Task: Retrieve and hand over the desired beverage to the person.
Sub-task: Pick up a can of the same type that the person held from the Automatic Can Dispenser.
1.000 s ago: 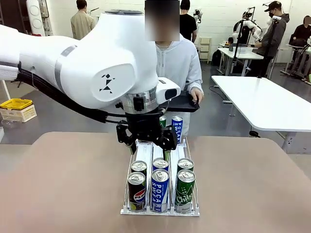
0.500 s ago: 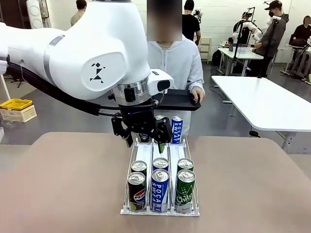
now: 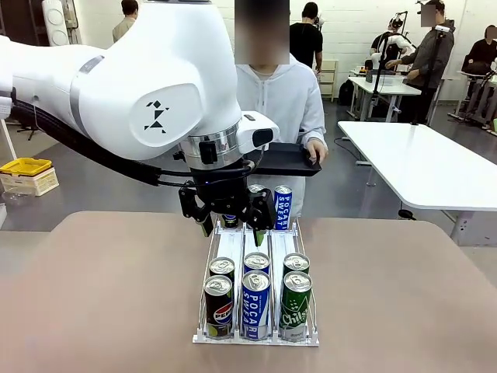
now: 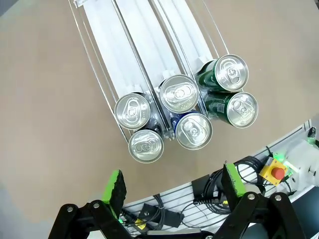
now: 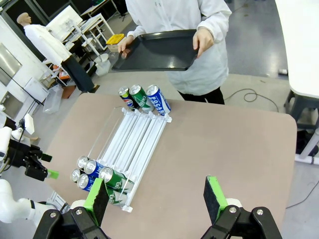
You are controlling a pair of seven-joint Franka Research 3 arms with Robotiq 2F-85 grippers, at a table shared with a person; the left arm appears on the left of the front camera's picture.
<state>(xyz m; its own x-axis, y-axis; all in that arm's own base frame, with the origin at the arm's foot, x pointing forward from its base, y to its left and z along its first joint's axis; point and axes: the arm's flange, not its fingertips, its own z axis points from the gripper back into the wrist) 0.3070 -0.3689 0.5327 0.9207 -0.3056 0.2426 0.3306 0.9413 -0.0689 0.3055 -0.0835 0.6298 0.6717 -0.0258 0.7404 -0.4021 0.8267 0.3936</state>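
Six cans (image 3: 256, 289) stand upright, tops skyward, at the rack's (image 3: 232, 247) near end; left hand (image 4: 173, 183) and right hand (image 5: 157, 194) spread, empty.

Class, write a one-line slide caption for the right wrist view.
Open right gripper hovers above the table while a person holds a dark tray beyond a rack of drink cans.

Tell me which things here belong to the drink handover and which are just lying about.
Job: upright drink cans, white wire rack, person in white hooded jacket, flat black tray, left arm's open black fingers.
Lying about: yellow plastic crate, long white side table.
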